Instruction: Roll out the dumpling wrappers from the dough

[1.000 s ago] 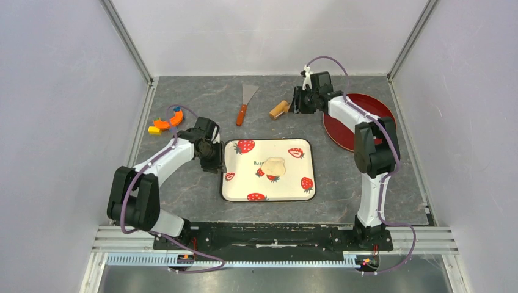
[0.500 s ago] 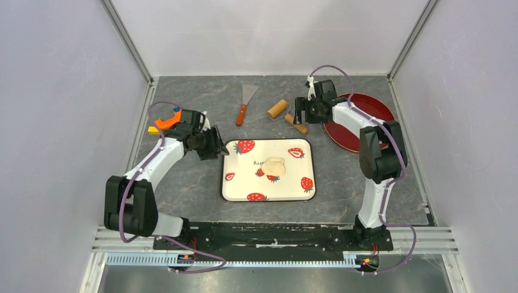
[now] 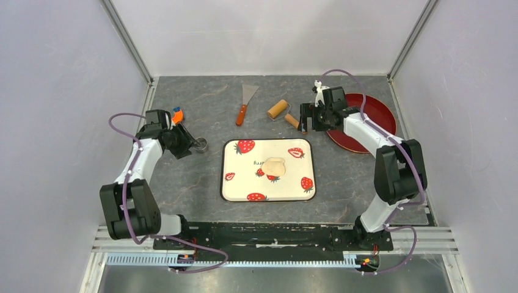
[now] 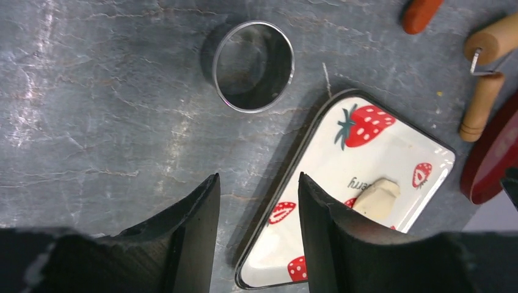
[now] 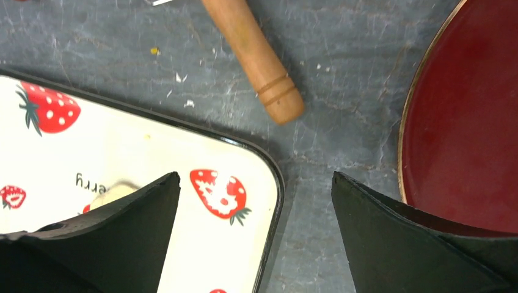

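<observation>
Left gripper [image 4: 258,183] hangs with its two dark fingers apart and nothing between them, above bare tabletop just off the far-left corner of the strawberry-print tray [image 3: 235,183]. The metal ring cutter [image 4: 253,66] stands beyond the fingertips, clear of them and a little away from the tray's left edge. Right gripper [image 5: 255,177] is spread wide and also holds nothing, over the tray's far-right corner.

Much is only partly seen. In the right wrist view the dough sits almost wholly behind the left finger, with only a pale sliver showing. In the left wrist view one finger cuts off its near end. The wooden roller [image 3: 278,109] lies beyond the tray's far edge. Its handle [image 5: 256,61] shows in the right wrist view, but its cylinder is cropped out at the top. The scraper [image 3: 244,101] also lies beyond the far edge, and the left wrist view catches only the red-brown end of its handle. The red plate [image 3: 372,110], off the tray's far-right corner, is partly covered by the right arm from above and cut by the frame edge in both wrist views. An orange object [image 3: 177,114], well off the tray's far-left corner, is mostly hidden behind the left arm, so I cannot tell what it is.

The dough [image 3: 274,166] rests about in the middle of the tray. It is a single small lump, pale cream and matte, with soft, uneven edges, and it looks thick rather than thin. It partly overlaps a printed strawberry.
</observation>
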Robot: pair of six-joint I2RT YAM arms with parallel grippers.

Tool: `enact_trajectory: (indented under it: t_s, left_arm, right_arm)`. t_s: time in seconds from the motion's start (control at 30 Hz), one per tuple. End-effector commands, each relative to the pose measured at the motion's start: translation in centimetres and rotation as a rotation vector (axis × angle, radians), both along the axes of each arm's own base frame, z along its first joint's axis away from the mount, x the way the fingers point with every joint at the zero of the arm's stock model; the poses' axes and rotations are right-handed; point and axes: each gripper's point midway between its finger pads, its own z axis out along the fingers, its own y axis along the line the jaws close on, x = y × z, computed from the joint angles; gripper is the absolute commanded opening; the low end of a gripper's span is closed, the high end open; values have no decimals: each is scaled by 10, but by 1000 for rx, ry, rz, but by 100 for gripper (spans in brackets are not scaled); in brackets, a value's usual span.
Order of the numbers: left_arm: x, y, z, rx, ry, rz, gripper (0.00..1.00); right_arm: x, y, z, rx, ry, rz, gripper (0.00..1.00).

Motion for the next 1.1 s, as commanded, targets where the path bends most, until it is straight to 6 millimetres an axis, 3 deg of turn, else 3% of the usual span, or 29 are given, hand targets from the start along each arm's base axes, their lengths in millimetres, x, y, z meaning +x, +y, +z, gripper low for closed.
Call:
enact_trajectory:
  t_s: [0.0, 0.5, 0.67, 0.8, 0.93, 1.07]
  left_arm:
    - [6, 17, -10, 81, 67, 17, 54]
    - [47, 25, -48, 75, 137, 26, 46]
    - [51, 26, -60, 79, 167, 18, 42]
    - [51, 26, -63, 85, 174, 5, 29]
    - [48, 30, -62, 111, 169, 6, 6]
    - [49, 28, -52, 106, 139, -9, 2]
  right_arm:
    - [-12, 6, 15, 45, -25, 34, 95]
    - [-41, 11, 5, 99, 35, 59, 98]
    - [-42, 14, 7, 114, 36, 74, 93]
    - [-40, 15, 12, 114, 29, 76, 93]
    - [-39, 16, 13, 115, 29, 80, 93]
    - [-39, 16, 15, 113, 29, 84, 93]
